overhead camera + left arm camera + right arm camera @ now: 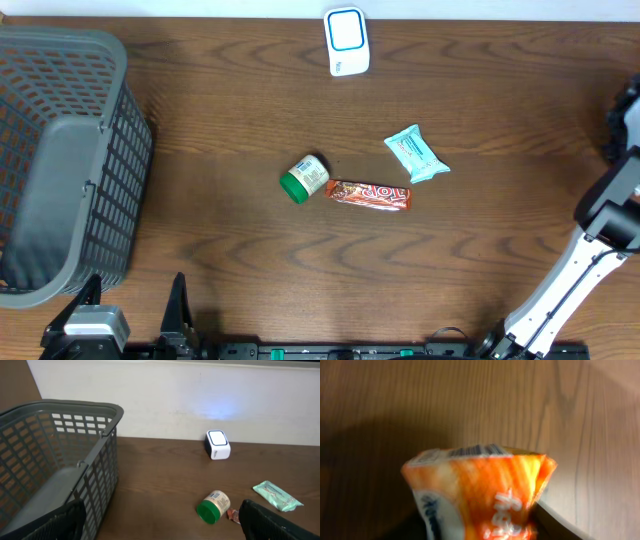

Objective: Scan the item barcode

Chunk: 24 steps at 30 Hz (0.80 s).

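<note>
orange packet (480,495) sits right at the right end effector (480,530), near the bench's right edge, long axis pointing away, barcode (475,451) on its far end. can't tell if it's pinched. left end effector (160,520) spread wide. scanner (347,40) at far edge, middle.

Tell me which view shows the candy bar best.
Overhead: the candy bar lies whole and unblocked beside the bottle. Left wrist shows only one end of it, the rest hidden by the left pincer. Right wrist does not show it.
</note>
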### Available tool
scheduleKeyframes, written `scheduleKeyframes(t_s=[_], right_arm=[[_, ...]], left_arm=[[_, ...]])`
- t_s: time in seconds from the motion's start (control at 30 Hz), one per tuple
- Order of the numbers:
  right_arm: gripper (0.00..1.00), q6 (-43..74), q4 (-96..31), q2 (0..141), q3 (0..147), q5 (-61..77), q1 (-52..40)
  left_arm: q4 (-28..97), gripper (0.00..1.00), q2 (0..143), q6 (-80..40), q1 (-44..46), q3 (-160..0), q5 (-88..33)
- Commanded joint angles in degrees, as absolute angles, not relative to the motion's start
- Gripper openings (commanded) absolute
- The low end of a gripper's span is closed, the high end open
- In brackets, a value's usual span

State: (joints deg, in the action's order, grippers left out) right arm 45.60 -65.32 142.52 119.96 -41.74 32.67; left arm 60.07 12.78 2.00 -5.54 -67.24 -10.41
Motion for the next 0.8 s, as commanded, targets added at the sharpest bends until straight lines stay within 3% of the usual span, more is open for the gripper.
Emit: scheduleKeyframes(t_s=[0.0, 0.13, 0.43, 0.53, 0.63, 0.77], right_arm=[[0.84, 43.2, -65.58, 139.06, 124.05, -38.24, 34.68], [0.96, 40.6, -67.57, 134.85, 129.71, -26.06, 36.86], [0.93, 39.42, -73.97, 120.99, 132.22, 3.88, 36.6], [0.88, 36.93, -79.24, 118.98, 132.22, 11.86, 34.46], [0.99, 29.12, -83.79, 118.85, 132.18, 18.63, 30.61], [0.99, 19.62, -88.16, 119.33, 130.43, 18.72, 22.35]], left_arm=[[60.01, 0.98, 12.58, 2.92, -5.78, -67.44, -10.98], [60.01, 0.98, 12.58, 2.92, -5.78, -67.44, -10.98], [60.01, 0.98, 12.58, 2.92, -5.78, -67.44, -10.98], [60.01, 0.98, 12.58, 2.92, -5.78, -67.44, -10.98], [60.01, 0.98, 12.58, 2.92, -5.78, -67.44, -10.98], [60.01, 0.98, 12.58, 2.92, -5.78, -67.44, -10.98]])
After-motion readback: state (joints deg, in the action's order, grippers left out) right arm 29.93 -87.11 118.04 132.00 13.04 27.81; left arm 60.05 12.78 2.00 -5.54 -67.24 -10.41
